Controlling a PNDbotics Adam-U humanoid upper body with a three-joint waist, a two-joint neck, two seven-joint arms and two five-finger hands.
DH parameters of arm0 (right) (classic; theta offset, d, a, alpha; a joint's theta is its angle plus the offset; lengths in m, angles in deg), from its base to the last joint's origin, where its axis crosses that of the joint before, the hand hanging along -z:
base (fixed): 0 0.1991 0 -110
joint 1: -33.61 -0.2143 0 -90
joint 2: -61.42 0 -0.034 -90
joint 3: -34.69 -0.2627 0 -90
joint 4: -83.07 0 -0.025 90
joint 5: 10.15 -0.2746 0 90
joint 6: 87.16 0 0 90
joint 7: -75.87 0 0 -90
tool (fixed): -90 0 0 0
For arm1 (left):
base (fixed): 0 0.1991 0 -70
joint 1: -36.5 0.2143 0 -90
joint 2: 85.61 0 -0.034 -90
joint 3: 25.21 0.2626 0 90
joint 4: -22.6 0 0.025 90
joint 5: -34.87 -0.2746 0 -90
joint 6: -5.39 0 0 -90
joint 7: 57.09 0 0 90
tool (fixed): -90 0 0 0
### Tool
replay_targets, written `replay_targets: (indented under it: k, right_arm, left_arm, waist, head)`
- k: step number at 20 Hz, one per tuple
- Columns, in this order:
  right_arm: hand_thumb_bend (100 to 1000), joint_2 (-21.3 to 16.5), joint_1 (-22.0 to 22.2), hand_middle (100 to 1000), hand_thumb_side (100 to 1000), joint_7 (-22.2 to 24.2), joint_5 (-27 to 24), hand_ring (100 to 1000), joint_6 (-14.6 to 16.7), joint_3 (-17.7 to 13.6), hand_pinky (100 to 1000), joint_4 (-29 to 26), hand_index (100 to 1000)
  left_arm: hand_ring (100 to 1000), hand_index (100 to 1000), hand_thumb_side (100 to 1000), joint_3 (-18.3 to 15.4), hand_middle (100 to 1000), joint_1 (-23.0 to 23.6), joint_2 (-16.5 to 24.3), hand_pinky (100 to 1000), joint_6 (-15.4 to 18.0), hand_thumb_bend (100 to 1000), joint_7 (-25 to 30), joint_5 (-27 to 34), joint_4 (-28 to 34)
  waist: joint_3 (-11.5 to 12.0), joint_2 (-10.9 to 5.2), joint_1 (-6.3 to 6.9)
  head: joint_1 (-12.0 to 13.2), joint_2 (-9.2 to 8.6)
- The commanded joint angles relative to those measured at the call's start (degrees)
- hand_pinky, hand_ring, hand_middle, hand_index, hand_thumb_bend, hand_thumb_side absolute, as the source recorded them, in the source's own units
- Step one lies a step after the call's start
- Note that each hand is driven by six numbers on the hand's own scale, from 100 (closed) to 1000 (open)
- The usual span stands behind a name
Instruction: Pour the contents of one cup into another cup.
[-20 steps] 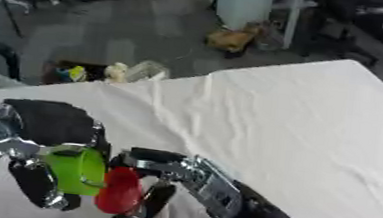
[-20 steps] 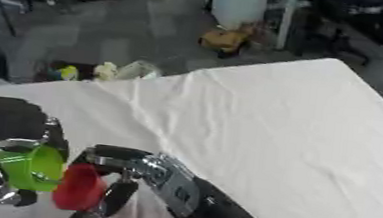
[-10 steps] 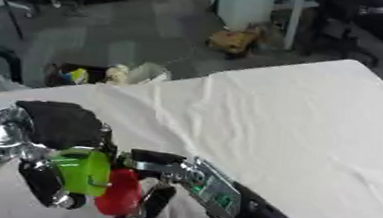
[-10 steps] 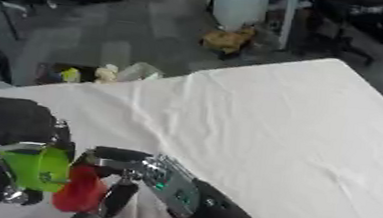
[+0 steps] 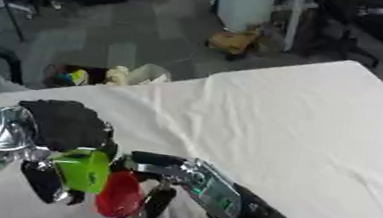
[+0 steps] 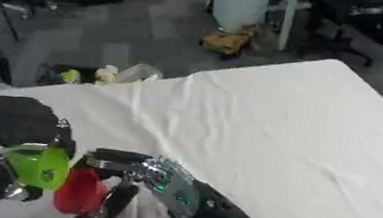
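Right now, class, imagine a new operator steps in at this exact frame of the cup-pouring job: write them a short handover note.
Left hand: curled round the green cup, which is held tipped toward the red one.
Right hand: curled round the red cup, held just beside and slightly below the green cup; the two look to touch.
Both cups are up over the near left part of the white tablecloth.
Done: both cups picked up and brought together.
Left: whether anything has poured cannot be seen, so check, finish the tilt, then set both cups down.
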Motion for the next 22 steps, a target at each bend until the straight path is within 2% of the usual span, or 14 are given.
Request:
replay_targets:
  k: [1, 22]
  right_arm:
    - [100, -0.47, -0.86, 146, 132, 0.04, 0.11, 803, 0.11, -0.07, 665, -0.55, 442]
    - [100, -0.78, -0.77, 147, 131, 0.03, -0.06, 803, -0.14, 0.04, 662, -0.75, 440]
  left_arm:
    - [100, 706, 166, -0.4, 229, -1.42, 0.47, 100, 4.99, 201, 4.66, -0.58, 1.18]
    - [101, 703, 185, 1.15, 228, -1.69, 0.39, 100, 9.1, 205, 4.66, -4.63, 0.74]
  waist:
    - [0.05, -1.13, -0.16]
    - [-0.07, -1.32, 0.21]
  head:
    - [0.17, -0.45]
    - [0.31, -0.55]
